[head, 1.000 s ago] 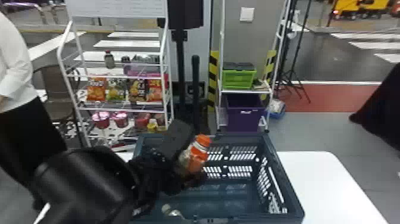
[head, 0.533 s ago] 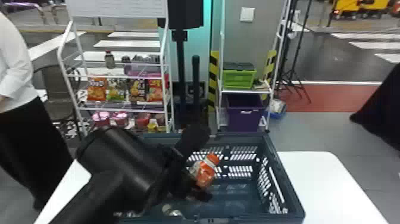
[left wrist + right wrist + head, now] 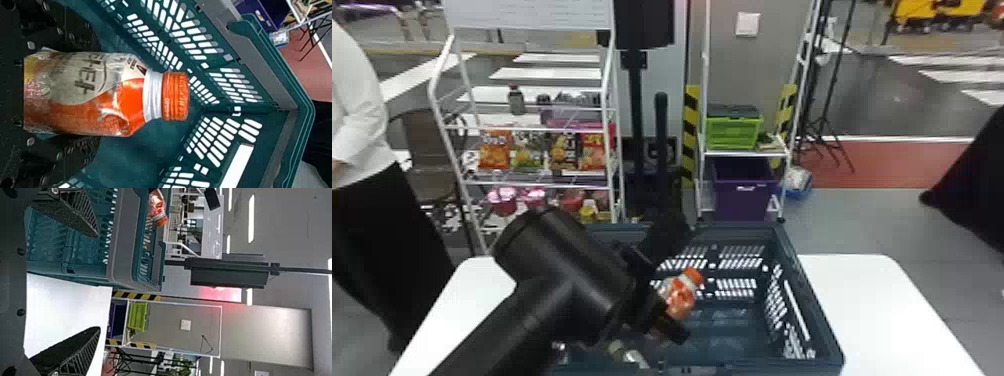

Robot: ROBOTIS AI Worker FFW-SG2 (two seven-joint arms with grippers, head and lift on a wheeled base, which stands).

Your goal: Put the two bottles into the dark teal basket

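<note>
The desk [image 3: 877, 310] is white, and the big dark teal basket [image 3: 816, 300] sits on it. The left claw [image 3: 684, 285] is letting go of the orange bottle [image 3: 98, 98] in the basket. What looks like another bottle [image 3: 633, 357] is low in there too. The right claw [image 3: 98, 282] is wide open. Behind the desk, one white rack [image 3: 532, 185] has snack bags [image 3: 494, 150]. Another rack [image 3: 744, 154] has a green box [image 3: 734, 134] above a purple bin [image 3: 744, 197].

Bottle [image 3: 78, 94] over the basket [image 3: 819, 310]: dark lettering on its side, print on the cap [image 3: 176, 96]
Snack bags [image 3: 494, 150] beyond the basket: print too small to read
White board [image 3: 527, 12] beyond the basket: unreadable rows
Strip [image 3: 690, 135] behind the basket: yellow-black bands
</note>
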